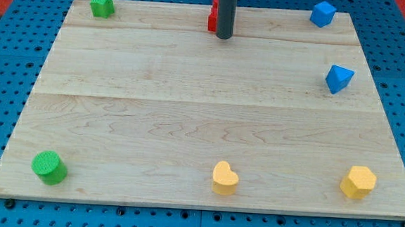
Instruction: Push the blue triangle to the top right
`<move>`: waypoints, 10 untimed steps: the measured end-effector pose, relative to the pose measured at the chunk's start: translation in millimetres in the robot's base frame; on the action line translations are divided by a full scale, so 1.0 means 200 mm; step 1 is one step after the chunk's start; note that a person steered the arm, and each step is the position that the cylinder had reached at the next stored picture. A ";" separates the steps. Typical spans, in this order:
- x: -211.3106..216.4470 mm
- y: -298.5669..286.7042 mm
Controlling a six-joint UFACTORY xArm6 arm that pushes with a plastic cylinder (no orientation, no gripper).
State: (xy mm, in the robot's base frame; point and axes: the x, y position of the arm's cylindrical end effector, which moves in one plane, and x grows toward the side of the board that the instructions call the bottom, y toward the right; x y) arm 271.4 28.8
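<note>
The blue triangle (339, 78) lies near the board's right edge, in the upper part of the view. A blue cube (323, 14) sits above it at the top right corner. My tip (223, 36) rests on the board at the top middle, far to the left of the blue triangle and not touching it. A red block (213, 15) stands just behind and left of the rod, partly hidden by it.
A green star (102, 4) is at the top left corner. A green cylinder (49, 167) is at the bottom left. A yellow heart (224, 177) is at the bottom middle and a yellow hexagon (358, 182) at the bottom right. The wooden board (189, 105) lies on a blue pegboard.
</note>
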 end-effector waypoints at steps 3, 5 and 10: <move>-0.02 0.00; 0.64 0.01; 0.60 0.99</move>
State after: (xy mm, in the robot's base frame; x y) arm 391.3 226.3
